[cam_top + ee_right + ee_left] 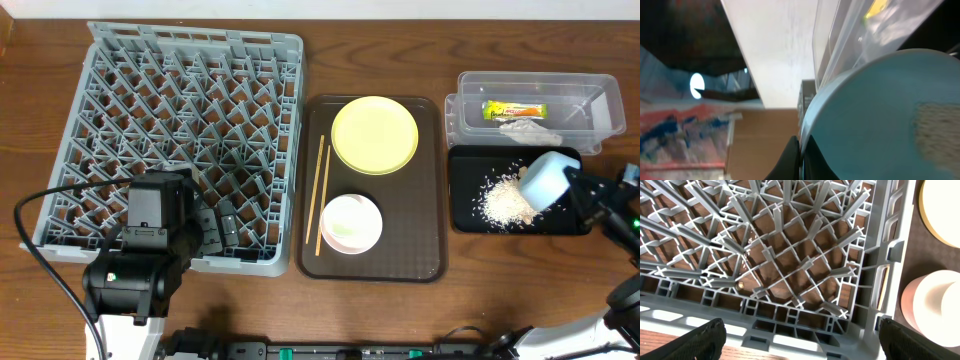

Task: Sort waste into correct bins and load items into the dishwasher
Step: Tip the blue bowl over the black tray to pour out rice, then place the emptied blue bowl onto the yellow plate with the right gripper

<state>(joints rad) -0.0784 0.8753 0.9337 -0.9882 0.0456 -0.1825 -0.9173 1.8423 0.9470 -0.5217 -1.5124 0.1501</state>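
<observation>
My right gripper (572,185) is shut on the rim of the light blue bowl (545,180) and holds it tilted over the black tray (460,222). White rice scraps (503,200) lie in that tray. In the right wrist view my fingers (801,150) pinch the bowl's edge (880,110). The clear tub (600,122) holds the green-and-orange wrapper (513,109) and the white paper scrap (530,129). My left gripper (218,228) is open and empty over the front edge of the grey dish rack (100,60). The white cup cannot be made out.
A brown serving tray (420,250) holds the yellow plate (374,134), the pink-white bowl (350,222) and two chopsticks (321,195). In the left wrist view my open fingers (801,335) frame the rack wall (790,255), with the bowl (935,305) at right.
</observation>
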